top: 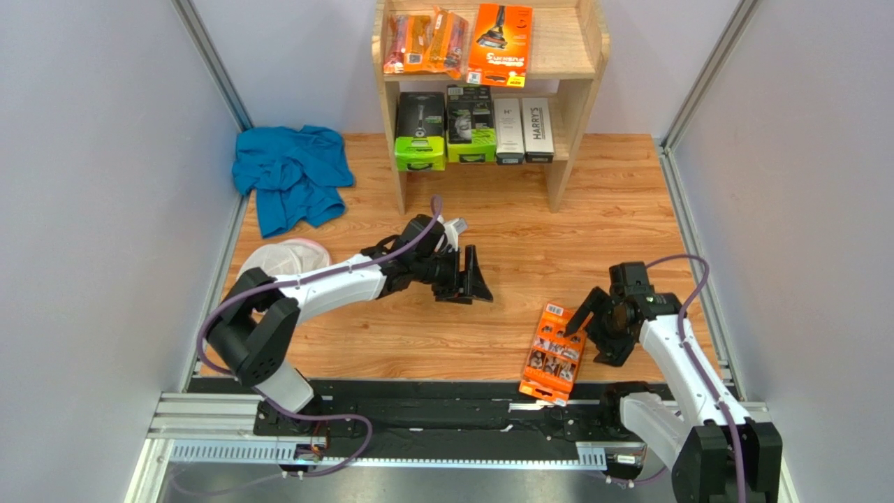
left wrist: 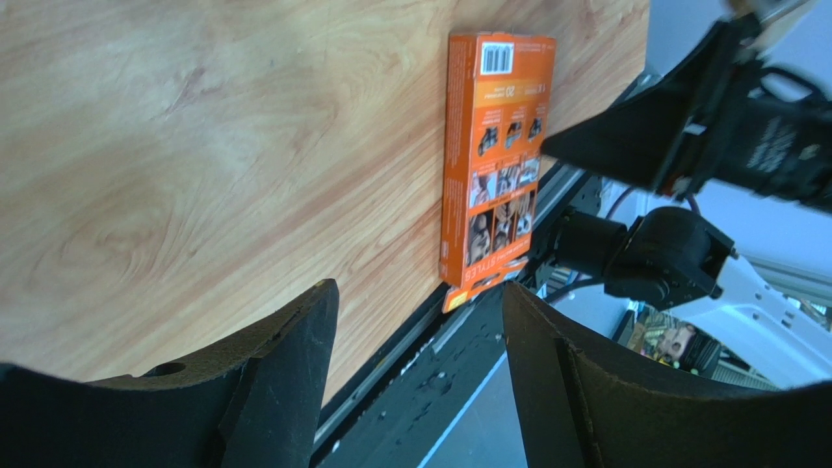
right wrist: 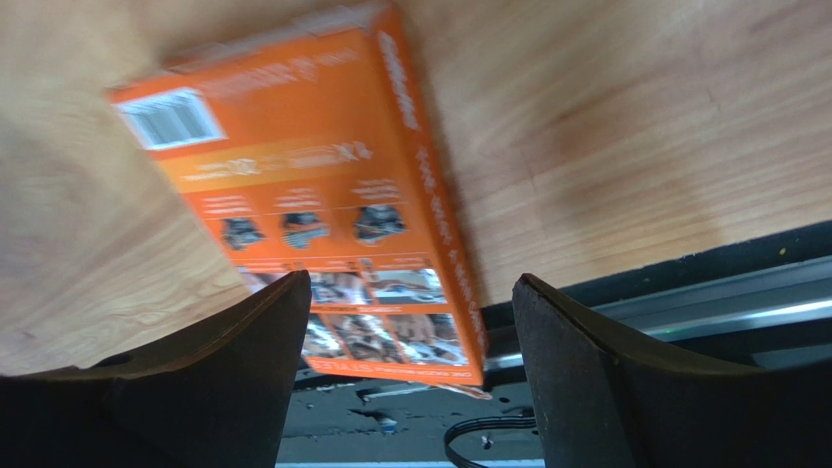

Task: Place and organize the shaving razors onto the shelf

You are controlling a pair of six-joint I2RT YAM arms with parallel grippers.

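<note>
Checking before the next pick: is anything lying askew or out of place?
Yes: the flat orange box lies skewed at the near edge of the table, its lower end overhanging onto the black rail. On the top tier of the shelf, the blister packs lie fanned and overlapping.

The top view was lit brightly and evenly from above, and soft shadows were cast on the table (top: 504, 314) at the foot of the shelf (top: 558, 47). The right wrist view was smeared by blur: print on the box (right wrist: 322, 205) was softened, and the right fingers (right wrist: 195, 390) were left dark. In the left wrist view, the box (left wrist: 493, 146) was rendered sharp, the left fingers (left wrist: 264, 370) black and soft.
</note>
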